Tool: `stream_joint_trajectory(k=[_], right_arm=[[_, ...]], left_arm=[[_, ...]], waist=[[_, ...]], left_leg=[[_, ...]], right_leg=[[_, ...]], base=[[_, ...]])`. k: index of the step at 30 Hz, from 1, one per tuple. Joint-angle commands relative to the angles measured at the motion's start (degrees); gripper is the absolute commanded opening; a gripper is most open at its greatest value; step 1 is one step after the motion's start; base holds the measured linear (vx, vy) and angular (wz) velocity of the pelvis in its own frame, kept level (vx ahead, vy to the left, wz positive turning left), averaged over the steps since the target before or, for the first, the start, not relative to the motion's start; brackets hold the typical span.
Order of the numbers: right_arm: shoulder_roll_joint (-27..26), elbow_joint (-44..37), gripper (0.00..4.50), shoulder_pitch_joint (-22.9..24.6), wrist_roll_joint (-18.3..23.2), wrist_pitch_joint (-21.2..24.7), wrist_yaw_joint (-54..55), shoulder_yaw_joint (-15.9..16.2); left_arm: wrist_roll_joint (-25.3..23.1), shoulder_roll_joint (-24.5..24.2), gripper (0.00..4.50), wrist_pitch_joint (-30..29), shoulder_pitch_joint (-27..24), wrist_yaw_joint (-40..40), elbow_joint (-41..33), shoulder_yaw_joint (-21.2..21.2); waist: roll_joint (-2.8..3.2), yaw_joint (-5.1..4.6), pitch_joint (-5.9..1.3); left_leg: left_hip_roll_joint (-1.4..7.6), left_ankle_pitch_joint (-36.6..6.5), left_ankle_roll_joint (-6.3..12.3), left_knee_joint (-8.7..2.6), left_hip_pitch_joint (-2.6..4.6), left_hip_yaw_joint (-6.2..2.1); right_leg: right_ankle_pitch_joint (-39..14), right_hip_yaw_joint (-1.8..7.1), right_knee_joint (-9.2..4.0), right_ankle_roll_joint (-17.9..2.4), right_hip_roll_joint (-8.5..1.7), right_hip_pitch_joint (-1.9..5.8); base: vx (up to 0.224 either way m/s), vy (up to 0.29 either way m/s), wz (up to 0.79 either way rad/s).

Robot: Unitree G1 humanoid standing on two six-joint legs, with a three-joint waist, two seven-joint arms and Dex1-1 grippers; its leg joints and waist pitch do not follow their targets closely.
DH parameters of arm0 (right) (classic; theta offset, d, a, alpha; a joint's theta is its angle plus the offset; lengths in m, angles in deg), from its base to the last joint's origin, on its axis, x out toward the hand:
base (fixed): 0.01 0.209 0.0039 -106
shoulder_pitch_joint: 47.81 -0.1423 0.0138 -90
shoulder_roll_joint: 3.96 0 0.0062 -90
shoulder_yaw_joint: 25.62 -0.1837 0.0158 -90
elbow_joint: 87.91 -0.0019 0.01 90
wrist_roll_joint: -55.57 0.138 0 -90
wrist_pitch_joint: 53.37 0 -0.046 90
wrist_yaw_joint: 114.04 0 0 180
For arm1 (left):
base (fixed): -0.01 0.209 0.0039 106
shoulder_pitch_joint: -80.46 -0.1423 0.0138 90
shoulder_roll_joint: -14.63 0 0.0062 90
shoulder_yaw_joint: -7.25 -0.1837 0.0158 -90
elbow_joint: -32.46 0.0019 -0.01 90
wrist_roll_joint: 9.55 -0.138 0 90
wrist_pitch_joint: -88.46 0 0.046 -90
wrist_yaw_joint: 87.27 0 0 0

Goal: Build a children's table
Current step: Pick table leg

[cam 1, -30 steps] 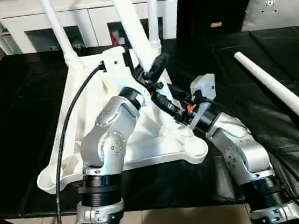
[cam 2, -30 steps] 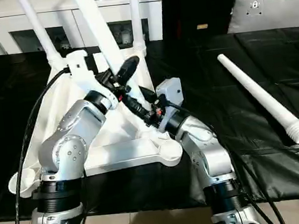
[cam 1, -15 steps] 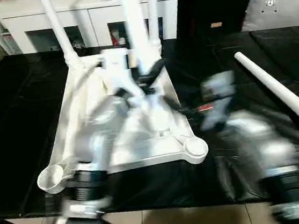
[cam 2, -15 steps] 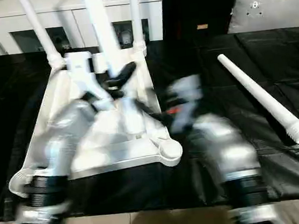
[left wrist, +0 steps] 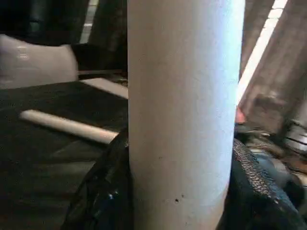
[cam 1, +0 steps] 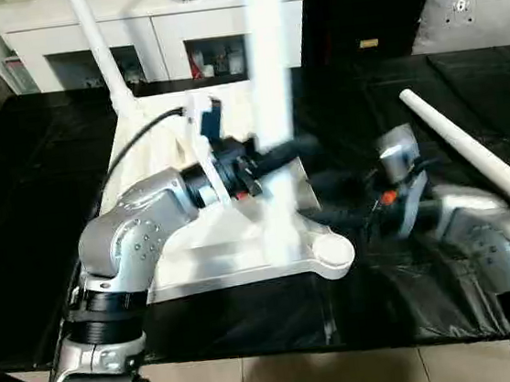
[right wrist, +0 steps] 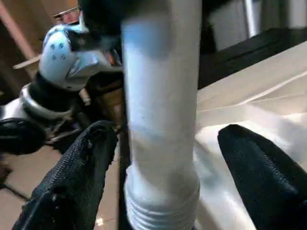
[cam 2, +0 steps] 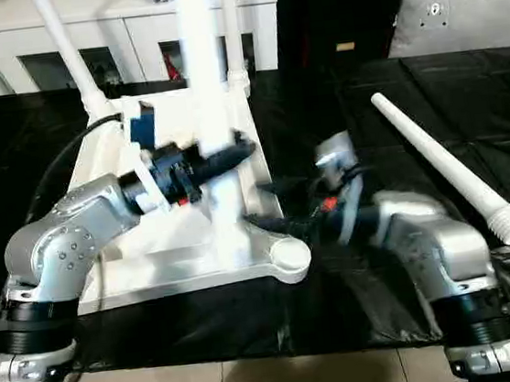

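Black cloth (cam 1: 41, 252): covers the bench under both pincers and the whole job.
Top (cam 1: 199, 262): white plastic, upside down on the cloth, ribbed side up, below the left pincer; two legs (cam 1: 99, 52) stand up from its far corners, beyond that pincer.
Near socket (cam 1: 333, 253): empty rounded corner, between the two pincers and just below them.
Held leg (cam 1: 270, 79): white, upright, blurred; it rises from the left pincer's grip past the picture's upper edge, its threaded end (right wrist: 160, 211) low between the right pincer's fingers.
Loose leg (cam 1: 477, 161): lies flat on the cloth, well out beyond the right pincer.
Left pincer (cam 1: 279, 158): clamped on the held leg, a black finger (left wrist: 100, 191) pressed to each side.
Right pincer (cam 1: 334, 200): fingers (right wrist: 72, 182) spread wide apart, either side of the leg's lower end, not touching it.
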Motion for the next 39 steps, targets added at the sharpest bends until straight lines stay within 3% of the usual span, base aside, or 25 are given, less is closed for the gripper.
stream_joint_trajectory(k=[1, 9, 10, 14, 16, 22, 28, 30, 31, 34, 35, 39], right_arm=[[-0.3, -1.1, 3.47, -1.2, 1.2, 1.0, -1.2, 1.1], [-0.9, -1.7, 2.89, -1.1, 2.3, 3.2, -2.1, 2.4], [-1.0, -1.7, 2.64, -1.1, 2.3, 3.2, -2.1, 2.4], [-1.0, -1.3, 2.51, -1.1, 2.6, 3.3, -2.2, 2.6], [-1.1, -1.2, 2.17, -1.0, 2.4, 3.2, -2.1, 2.9], [-0.8, -0.6, 1.97, -1.0, 0.1, 2.8, -1.1, 4.0], [-1.6, -0.2, 1.94, -0.9, 0.6, 3.1, 0.9, 2.6], [-2.9, 0.1, 1.94, -0.7, -0.1, 0.5, 2.4, 1.8], [-3.5, 0.3, 1.93, -0.6, -0.5, -0.4, 3.2, 1.5], [-4.8, 1.0, 1.91, -0.9, -2.4, -2.5, 6.4, 1.0], [-5.4, 1.3, 1.91, -1.1, -3.2, -3.6, 7.9, 0.8], [-9.6, 3.9, 1.91, -2.3, -6.5, -8.5, 16.9, -1.3]], left_arm=[[1.3, -0.5, 1.88, -0.2, 0.4, -2.2, -1.7, -1.1], [0.6, 0.2, 1.88, 0.9, 0.8, -2.8, -1.5, -1.9], [0.4, 0.2, 1.88, 1.0, 0.7, -2.9, -1.5, -2.0], [0.5, 0.2, 1.88, 1.2, 0.7, -2.8, -1.3, -2.0], [0.3, 0.2, 1.88, 1.3, 0.7, -2.7, -1.3, -2.1], [-1.4, 0.4, 1.88, 1.9, 0.6, -1.2, -0.6, -2.6], [-0.7, 0.7, 1.88, 0.4, 0.4, 0.0, -0.4, -1.9], [-1.3, 1.4, 1.88, 0.6, 0.7, 2.4, 0.4, -1.0], [-1.8, 1.7, 2.58, 1.1, 0.8, 3.4, 0.7, -0.6], [-3.3, 2.6, 2.6, 2.7, 0.8, 6.3, 1.5, 0.2], [-3.7, 2.7, 2.87, 3.4, 0.5, 6.8, 1.4, 0.3], [-8.4, 4.0, 3.04, 7.6, -0.2, 13.1, 2.7, 0.9]], waist=[[-0.91, 0.03, -3.95], [-0.92, 0.02, -4.12], [-0.92, 0.07, -4.13], [-0.98, 0.09, -4.16], [-0.94, 0.1, -4.12], [-0.99, 0.11, -4.14], [-0.95, 0.1, -4.2], [-0.93, 0.11, -4.22], [-0.97, 0.05, -4.21], [-0.86, -0.05, -4.11], [-0.89, -0.01, -4.2], [-0.85, -0.21, -4.18]], left_leg=[[0.89, -6.4, 4.02, -3.64, -0.49, 0.2], [0.83, -5.2, 3.64, -3.54, -0.6, 0.17], [0.81, -5.2, 3.63, -3.51, -0.57, 0.21], [0.82, -4.8, 3.7, -3.48, -0.62, 0.2], [0.83, -5.1, 3.65, -3.52, -0.52, 0.22], [0.79, -4.9, 3.45, -3.48, -0.58, 0.22], [0.78, -4.7, 3.49, -3.46, -0.6, 0.21], [0.75, -4.7, 3.48, -3.4, -0.65, 0.25], [0.68, -4.9, 3.34, -3.39, -0.68, 0.26], [0.83, -4.6, 3.06, -3.49, -0.67, 0.17], [0.72, -4.9, 2.88, -3.48, -0.58, 0.2], [0.77, -4.7, 2.38, -3.56, -0.67, 0.16]], right_leg=[[-16.2, 2.04, -4.33, -10.8, -2.67, 4.03], [-14.9, 2.07, -4.2, -10.4, -2.56, 4.12], [-15.2, 2.08, -4.23, -10.3, -2.57, 4.1], [-14.6, 2.07, -4.16, -10.3, -2.56, 4.1], [-15.5, 2.05, -4.25, -10.1, -2.55, 4.04], [-15.5, 2.08, -4.25, -9.8, -2.54, 4.07], [-14.7, 2.06, -4.15, -10.1, -2.53, 4.12], [-14.6, 2.04, -4.17, -10.2, -2.57, 4.11], [-15.0, 1.99, -4.21, -10.1, -2.58, 4.13], [-15.1, 2.0, -4.3, -9.7, -2.47, 3.96], [-15.5, 1.96, -4.32, -9.4, -2.51, 4.09], [-15.0, 1.98, -4.26, -9.1, -2.58, 3.91]], base=[[0.0, 0.0, 0.0], [0.0, 0.0, 0.0], [0.0, 0.0, 0.0], [0.0, 0.0, 0.0], [0.0, 0.0, 0.0], [0.0, 0.0, 0.0], [0.0, 0.0, 0.0], [0.0, 0.0, 0.0], [0.0, 0.0, 0.0], [0.0, 0.0, 0.0], [0.0, 0.0, 0.0], [0.0, 0.0, 0.0]])
